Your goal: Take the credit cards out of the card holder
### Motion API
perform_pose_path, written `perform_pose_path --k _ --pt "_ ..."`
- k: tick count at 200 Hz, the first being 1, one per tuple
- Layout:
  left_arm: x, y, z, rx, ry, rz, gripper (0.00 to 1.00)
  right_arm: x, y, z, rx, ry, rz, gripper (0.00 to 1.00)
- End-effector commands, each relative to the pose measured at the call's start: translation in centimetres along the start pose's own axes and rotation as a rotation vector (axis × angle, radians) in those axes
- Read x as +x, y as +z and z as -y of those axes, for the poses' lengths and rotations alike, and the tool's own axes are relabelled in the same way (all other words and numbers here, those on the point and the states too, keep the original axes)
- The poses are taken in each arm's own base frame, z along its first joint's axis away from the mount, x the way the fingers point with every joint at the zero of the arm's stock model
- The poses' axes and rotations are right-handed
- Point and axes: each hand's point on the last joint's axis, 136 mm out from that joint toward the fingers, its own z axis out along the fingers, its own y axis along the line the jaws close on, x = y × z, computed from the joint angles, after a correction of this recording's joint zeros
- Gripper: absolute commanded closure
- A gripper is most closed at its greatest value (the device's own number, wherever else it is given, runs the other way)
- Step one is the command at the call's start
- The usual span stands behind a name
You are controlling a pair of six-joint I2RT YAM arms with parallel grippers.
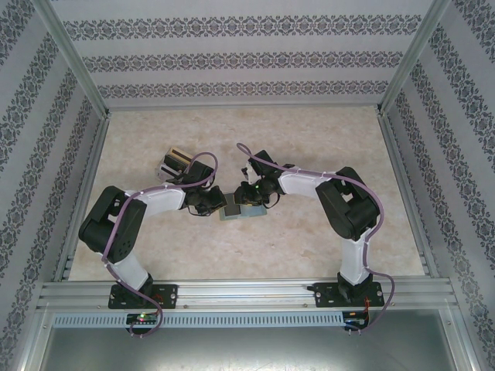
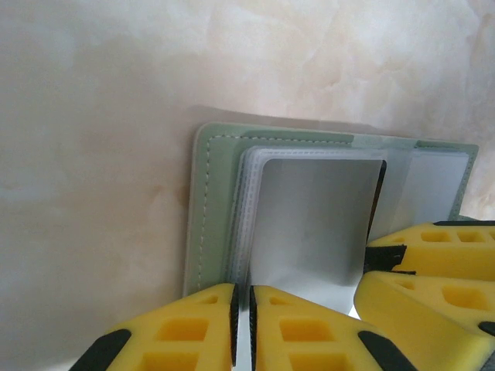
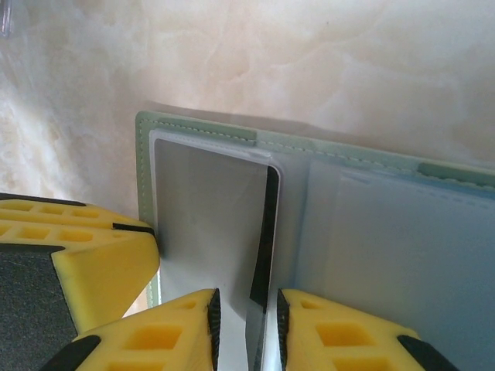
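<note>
The left hand (image 2: 241,325), still slightly open, is closing on the holder (image 2: 213,201), probably so the right hand (image 3: 246,332), slightly parted astride the card (image 3: 216,224), can pull.

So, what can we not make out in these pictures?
Wallet, top view: too small, partly under the left gripper and right gripper.
Cards, wrist views: number and colours hidden by frosted sleeves and yellow fingers.
Wallet's other panel, right wrist view: cut off by the picture edge.
Left gripper's target, left wrist view: card or sleeve, fingers cover it.
</note>
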Motion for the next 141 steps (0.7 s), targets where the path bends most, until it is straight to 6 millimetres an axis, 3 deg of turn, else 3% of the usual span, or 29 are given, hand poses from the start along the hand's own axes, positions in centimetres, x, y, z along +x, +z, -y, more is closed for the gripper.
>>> perform_pose_path --k 1,72,141 --pt "-0.7 0.1 1.5 0.054 0.014 -0.007 0.85 0.3 0.7 1.1 0.017 0.015 -0.02 0.7" --pt "-0.3 0.9 1.7 0.068 0.021 -0.04 0.85 0.4 0.6 1.0 -0.004 0.018 -0.023 0.69" --pt "-0.4 0.6 -0.7 -0.059 0.023 -0.021 0.86 -0.6 -1.7 0.4 -0.117 0.016 0.035 0.68"
